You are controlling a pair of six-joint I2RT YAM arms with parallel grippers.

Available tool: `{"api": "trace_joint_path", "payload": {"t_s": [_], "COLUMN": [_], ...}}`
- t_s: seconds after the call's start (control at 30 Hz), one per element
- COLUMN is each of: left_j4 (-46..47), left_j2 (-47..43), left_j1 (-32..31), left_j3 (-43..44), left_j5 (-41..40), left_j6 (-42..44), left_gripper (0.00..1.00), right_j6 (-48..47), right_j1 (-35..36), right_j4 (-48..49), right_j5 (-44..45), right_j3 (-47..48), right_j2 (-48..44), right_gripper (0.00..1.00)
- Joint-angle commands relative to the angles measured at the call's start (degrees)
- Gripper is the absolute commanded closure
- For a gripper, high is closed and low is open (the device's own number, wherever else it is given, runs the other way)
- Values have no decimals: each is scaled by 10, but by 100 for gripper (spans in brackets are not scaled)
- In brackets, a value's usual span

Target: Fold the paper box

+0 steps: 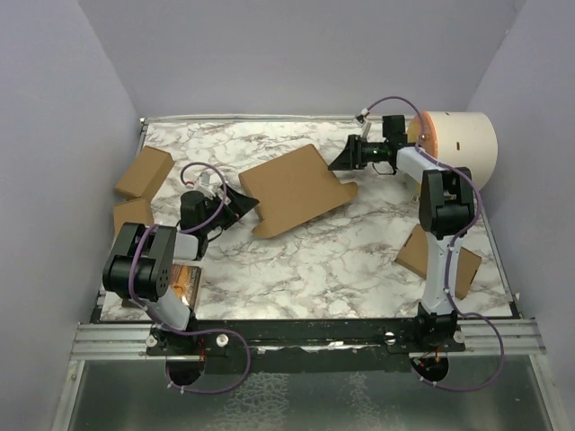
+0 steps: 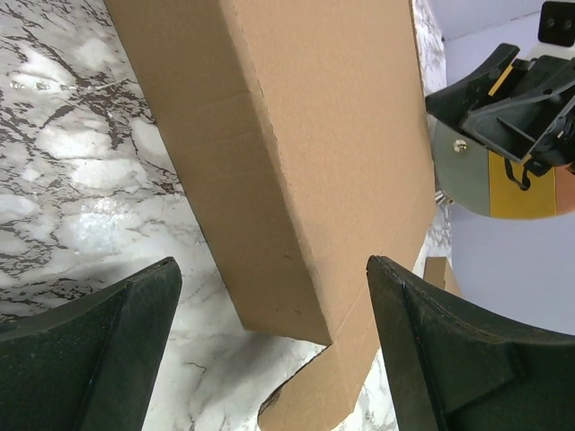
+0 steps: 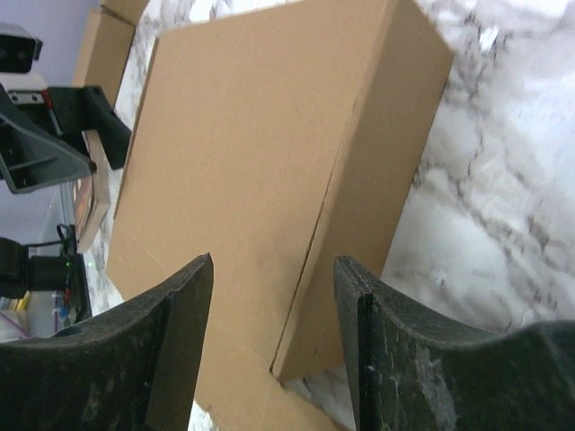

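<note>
The box (image 1: 296, 189) lies mid-bench, skewed, between the two arms. It already reads as a flat closed shape: top panel down, one long side wall up and creased square in the L wrist view. So most of the folding looks done, imo. What's left: a tab still pokes out flat at the corner nearest the R arm, and a loose flap shows under the near end in the L wrist view. The seam along the side wall in the R wrist view doesn't look tucked either. Those prob. need pushing in before it counts as finished.

L claw (image 1: 241, 205): spread wide, nothing held. It sits just beside the box's L end, w/ the end corner lined up between the fingers. Can't tell if it touches.

R claw (image 1: 346, 157): fingers apart, approx. half spread, pinching nothing. It points at the far R corner of the box from just beside it, w/ the side wall and seam framed between the fingers.

The bench (image 1: 359, 251) also carries small boxes (image 1: 144, 172) at both sides and a cylinder (image 1: 458, 144) far R, all well apart from the work.
</note>
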Motion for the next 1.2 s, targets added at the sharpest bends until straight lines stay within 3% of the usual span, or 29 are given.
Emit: {"api": "trace_joint_path", "payload": {"t_s": [0.0,0.3,0.57,0.77,1.17], "left_j4": [-5,-3,27,39,108], "left_j2": [-18,-11,7,13,32], "left_j1": [5,6,6,5,5], "left_j3": [-6,-6,-14,-19,-25], "left_j5": [-8,-3,-4,-15,-21], "left_j6": [10,6,-19,-32,-74], "left_gripper": [12,12,12,12,11], "right_j6": [16,21,67,111,153], "right_j1": [8,16,15,9,-17], "right_j4": [-9,-19,10,44,72], "right_j5": [-4,21,44,44,34], "right_j3": [56,68,32,-14,-42], "right_j2": [44,75,78,83,98], "right_gripper": [44,52,81,87,89]}}
